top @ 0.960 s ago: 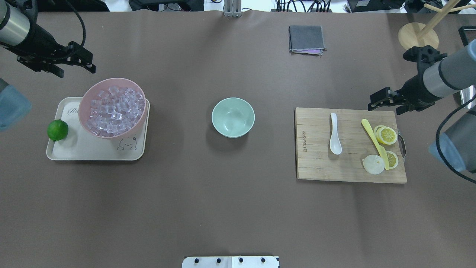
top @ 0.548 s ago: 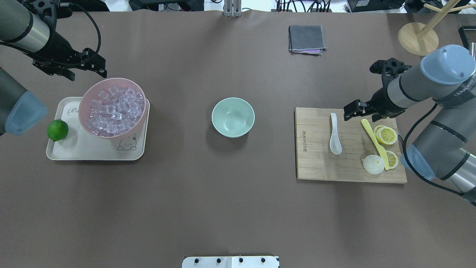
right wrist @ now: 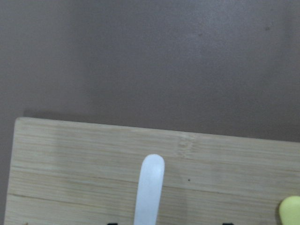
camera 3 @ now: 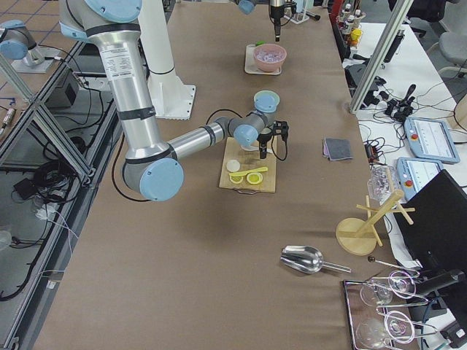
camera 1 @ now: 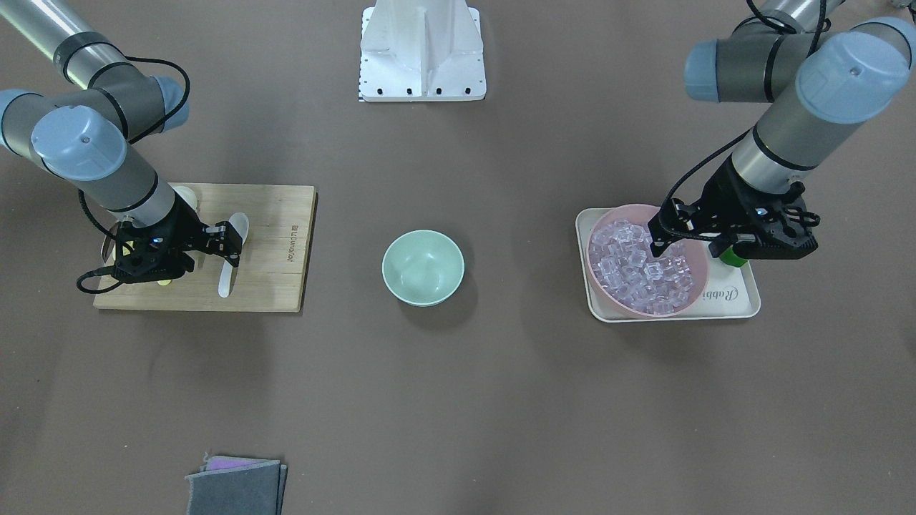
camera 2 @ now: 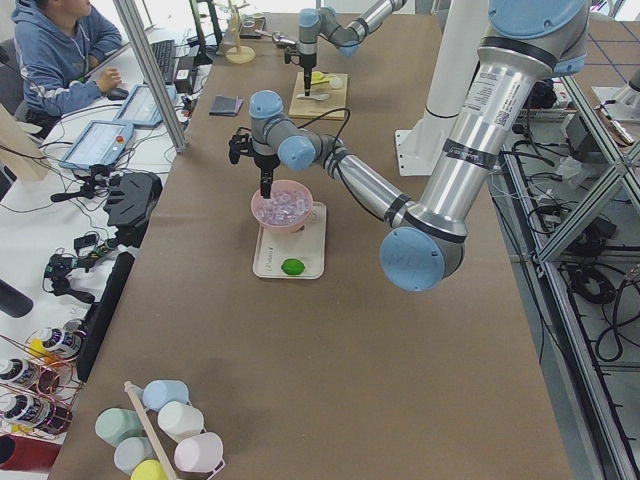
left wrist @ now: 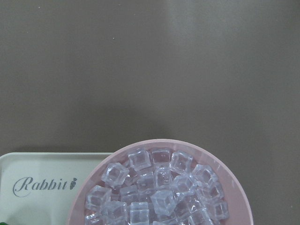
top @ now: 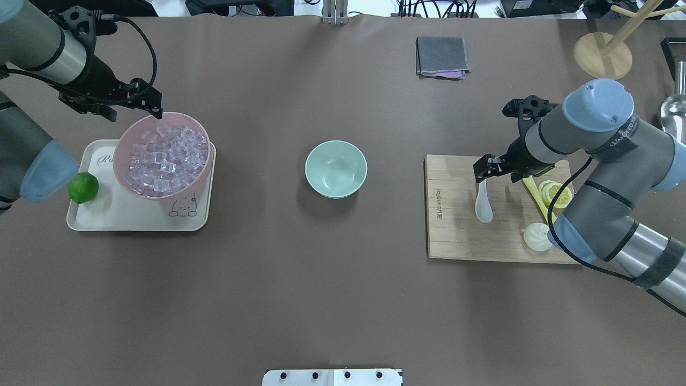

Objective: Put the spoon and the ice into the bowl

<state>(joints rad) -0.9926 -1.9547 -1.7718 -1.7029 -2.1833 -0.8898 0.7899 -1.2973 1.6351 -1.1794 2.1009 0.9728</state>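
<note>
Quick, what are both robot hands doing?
Left end effector: open, empty, above pink round bowl of clear ice cubes.
Right end effector: open, empty, above white glossy soup spoon.

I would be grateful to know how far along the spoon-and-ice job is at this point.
Nothing is done: the bowl is empty. In hand: the right gripper hovers, jaws open, over the spoon on the cutting board; the left gripper hangs above the far rim of the pink bowl holding the ice. Both transfers remain.

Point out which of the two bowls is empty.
The small mint-green bowl alone at the table's middle is empty; the larger pink bowl on the tray is piled with ice cubes.
</note>
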